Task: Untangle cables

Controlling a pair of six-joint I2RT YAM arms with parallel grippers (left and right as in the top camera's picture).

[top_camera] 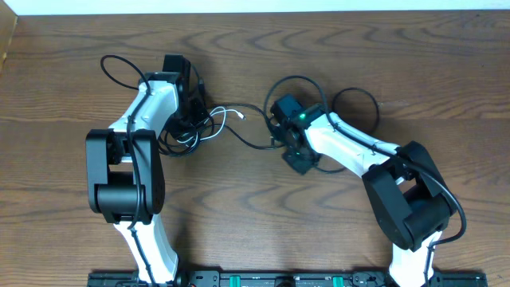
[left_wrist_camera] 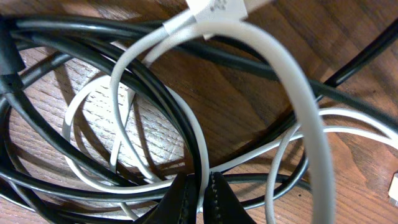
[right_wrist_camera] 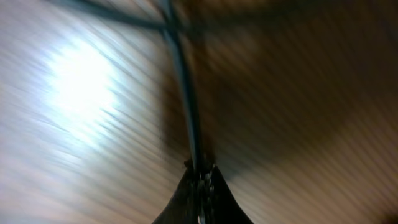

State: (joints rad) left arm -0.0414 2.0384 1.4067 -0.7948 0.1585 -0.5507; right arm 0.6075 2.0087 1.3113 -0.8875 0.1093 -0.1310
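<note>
Black and white cables (top_camera: 211, 126) are lying knotted left of the middle of the worktop (top_camera: 255, 231), with the left hand (left_wrist_camera: 200, 194) pinching a white cord (left_wrist_camera: 298, 93) and the right hand (right_wrist_camera: 200, 180) pinching a black cord (right_wrist_camera: 186, 93), so pulling apart slowly looks best.

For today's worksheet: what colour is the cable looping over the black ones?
White. The cable shows best in the left wrist view.

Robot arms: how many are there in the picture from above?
2. The left arm reaches over the tangled cables; the right arm stretches over a black cable. None seems hidden.
</note>
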